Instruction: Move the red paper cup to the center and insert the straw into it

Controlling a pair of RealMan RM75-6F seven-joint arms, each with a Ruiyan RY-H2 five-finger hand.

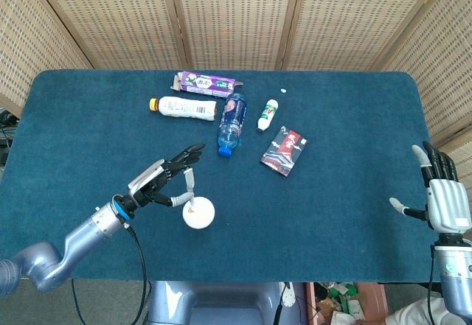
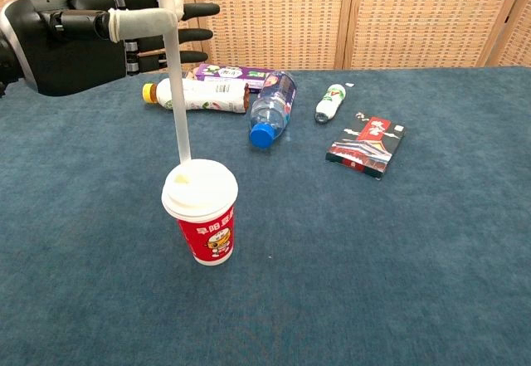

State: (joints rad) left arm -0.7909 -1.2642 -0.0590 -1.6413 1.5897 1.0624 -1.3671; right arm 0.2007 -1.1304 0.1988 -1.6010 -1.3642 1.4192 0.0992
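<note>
We note the left hand pinching the straw near-upright, its lower tip at the cup lid's rear edge; the right hand idles, fingers spread.

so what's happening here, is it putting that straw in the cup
Yes. The left hand pinches the straw near its top and holds it almost upright over the red cup, which stands near the table's middle. The straw's lower tip is at the white lid; whether it has entered the hole cannot be told. The right hand is open at the table's edge, holding nothing. Bottles and packets lie behind, untouched.
</note>
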